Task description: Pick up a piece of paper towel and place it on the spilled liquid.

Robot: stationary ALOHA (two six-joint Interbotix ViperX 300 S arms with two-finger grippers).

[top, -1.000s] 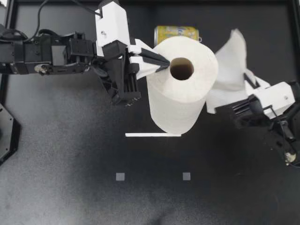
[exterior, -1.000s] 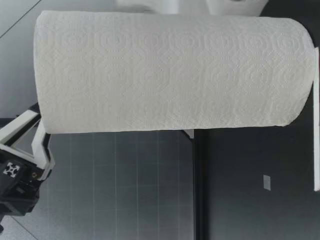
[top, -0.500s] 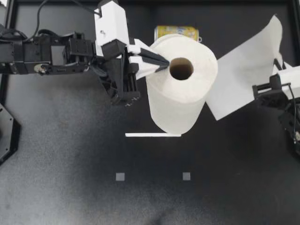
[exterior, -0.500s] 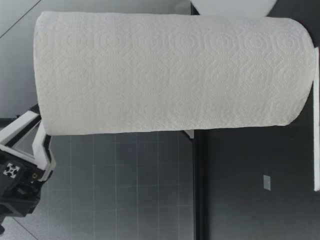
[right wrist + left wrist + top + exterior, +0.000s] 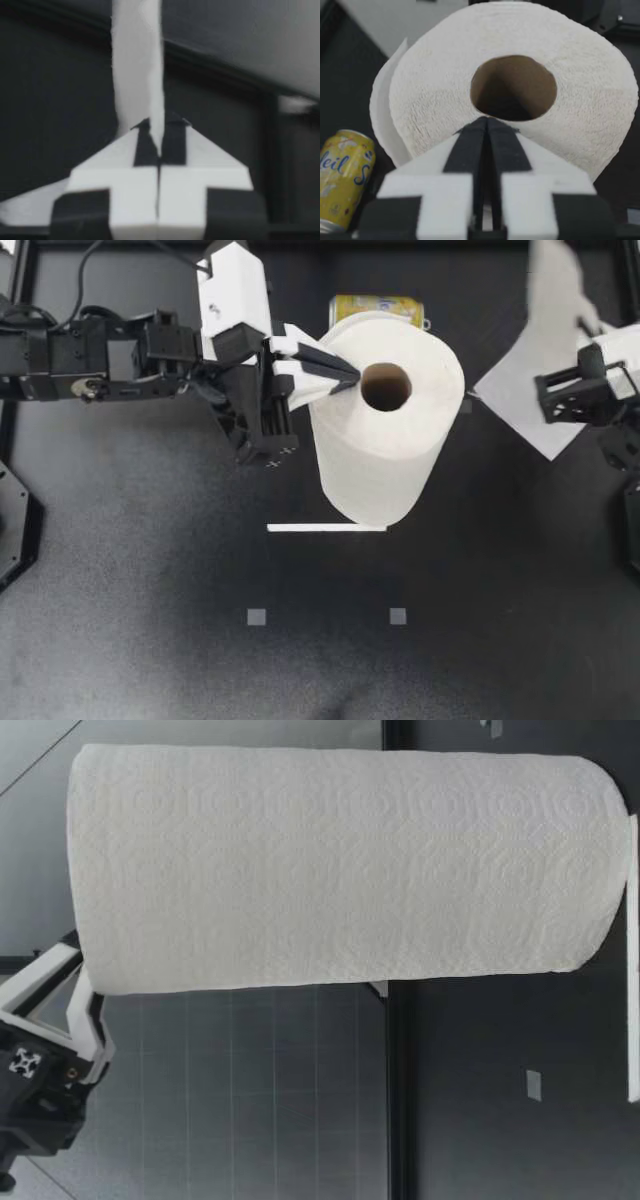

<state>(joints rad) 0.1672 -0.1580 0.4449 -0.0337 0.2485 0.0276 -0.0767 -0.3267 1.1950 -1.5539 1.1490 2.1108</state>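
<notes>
Paper towel roll stands upright near the middle of the counter. From above, a thin white strip shows on the counter at the roll's 6 o'clock edge. The low view is almost filled by the roll's side and shows the strip by its base.

My left tool reaches in from 9 o'clock. Its fingers are together, and the tips rest on the roll's top at the rim of the cardboard core. The left wrist view confirms this, showing nothing between the fingers. In the low view only the tool's rear frame shows beside the roll's top; the tips are hidden behind the paper.

A yellow can lies on its side at 12 o'clock of the roll, which covers its near half. The left wrist view shows it beside the roll, cut off at the frame edge.

My right tool is at 3 o'clock of the roll, partly out of frame, and is clamped on a loose sheet. The right wrist view shows the paper rising as a narrow strip from between the closed fingers. From above, the sheet's far end runs out past the 12 o'clock edge and its near corner comes close to the roll. I cannot tell whether they are joined there.
</notes>
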